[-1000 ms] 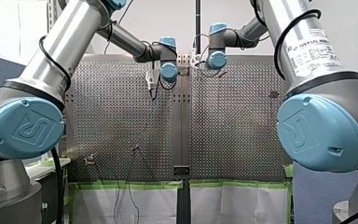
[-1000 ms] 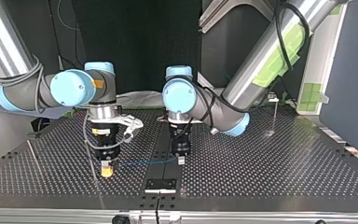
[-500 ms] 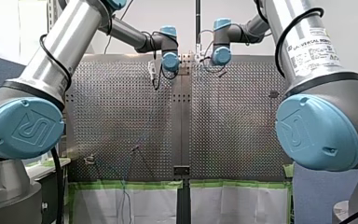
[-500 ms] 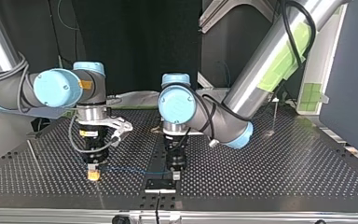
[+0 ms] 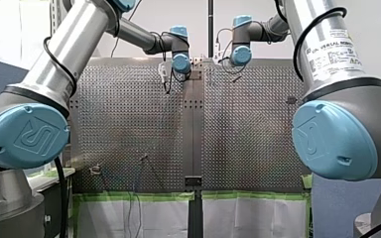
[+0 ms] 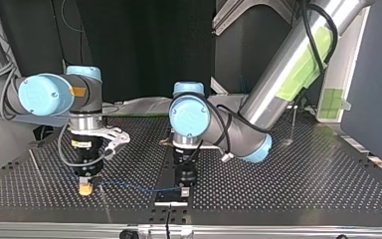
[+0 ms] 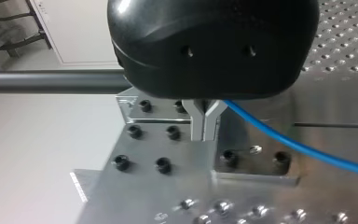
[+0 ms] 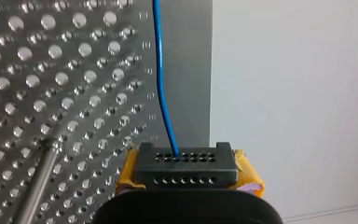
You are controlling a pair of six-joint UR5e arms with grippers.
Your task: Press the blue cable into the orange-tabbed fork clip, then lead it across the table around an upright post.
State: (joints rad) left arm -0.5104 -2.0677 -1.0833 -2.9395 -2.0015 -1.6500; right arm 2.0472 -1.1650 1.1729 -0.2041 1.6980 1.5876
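Cable (image 8: 159, 70), thin, blue, strung between my right gripper (image 6: 85, 189) and my left gripper (image 6: 183, 189), both clenched on it.

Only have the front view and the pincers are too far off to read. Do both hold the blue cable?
Observer: The left wrist view shows the left pincer with its metal fingers shut on the blue cable.
Operator: And the right one?
Observer: In the right wrist view the cable comes out from between the right pincer's yellow pads, clamped.
Operator: Slack between them?
Observer: Little. In the top view it spans the two pincers with a slight sag, low over the perforated table.
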